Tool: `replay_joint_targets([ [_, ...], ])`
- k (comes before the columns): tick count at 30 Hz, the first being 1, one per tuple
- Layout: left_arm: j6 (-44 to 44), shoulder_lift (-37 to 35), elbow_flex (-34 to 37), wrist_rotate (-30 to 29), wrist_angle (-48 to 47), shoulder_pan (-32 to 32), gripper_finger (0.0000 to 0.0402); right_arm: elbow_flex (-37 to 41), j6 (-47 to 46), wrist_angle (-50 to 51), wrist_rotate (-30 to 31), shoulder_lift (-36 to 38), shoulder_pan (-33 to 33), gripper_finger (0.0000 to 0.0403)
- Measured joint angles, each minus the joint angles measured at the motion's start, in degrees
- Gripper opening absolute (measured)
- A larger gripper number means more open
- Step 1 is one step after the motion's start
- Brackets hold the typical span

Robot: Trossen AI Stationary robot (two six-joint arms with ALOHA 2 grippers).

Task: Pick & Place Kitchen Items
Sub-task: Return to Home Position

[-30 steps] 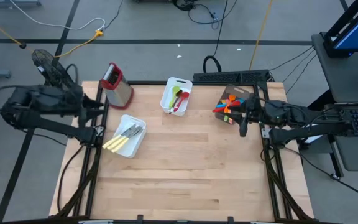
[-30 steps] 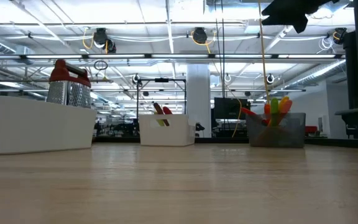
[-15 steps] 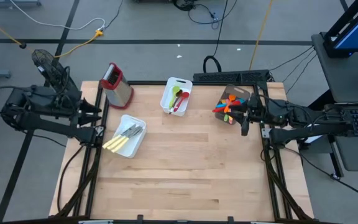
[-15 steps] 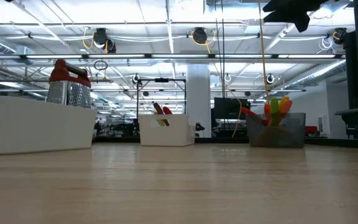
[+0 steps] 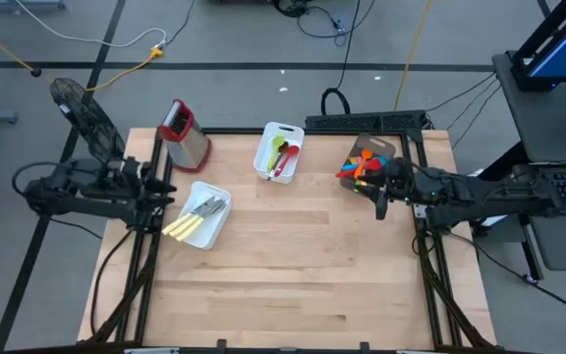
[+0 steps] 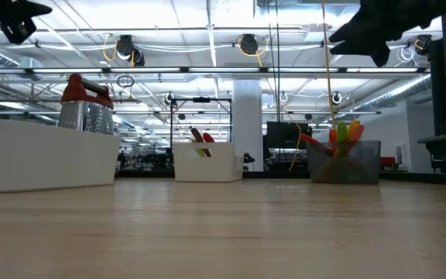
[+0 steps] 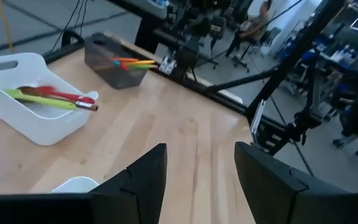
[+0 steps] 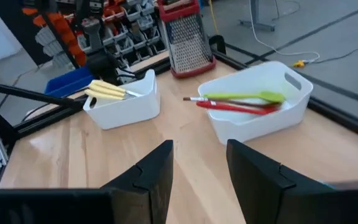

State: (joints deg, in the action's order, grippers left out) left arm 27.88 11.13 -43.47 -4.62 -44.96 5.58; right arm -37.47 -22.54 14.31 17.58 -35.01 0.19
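Overhead, left gripper (image 5: 168,189) parted, empty beside the cutlery tray (image 5: 220,194); right gripper (image 5: 381,203) likewise by the dark bin (image 5: 376,147).

Bright, even light falls from ceiling fixtures (image 6: 223,9) overhead. The worktop (image 5: 293,265) carries only faint, soft shadows. In the low view its near surface shows a mild sheen.
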Motion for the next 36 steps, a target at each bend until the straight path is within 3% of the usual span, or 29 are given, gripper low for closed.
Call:
replay_joint_targets([
  [7,-0.8,-10.9,4.3,-2.0,-0.3,0.1,0.0191,2.6,-0.1,1.3,0.1,9.0,0.0,0.0141],
  [11,-2.0,-10.8,3.8,-1.4,-0.9,0.2,0.0191,5.4,0.9,-0.3,0.2,13.8,0.0,0.0141],
  [21,-2.1,-10.7,16.9,1.9,12.4,0.3,0.0191,18.4,-4.4,-8.2,0.1,19.2,0.0,0.0141],
  [36,-4.8,-10.8,24.7,3.1,20.4,0.3,0.0191,30.0,-5.3,-17.6,0.3,24.8,0.0,0.0141],
])
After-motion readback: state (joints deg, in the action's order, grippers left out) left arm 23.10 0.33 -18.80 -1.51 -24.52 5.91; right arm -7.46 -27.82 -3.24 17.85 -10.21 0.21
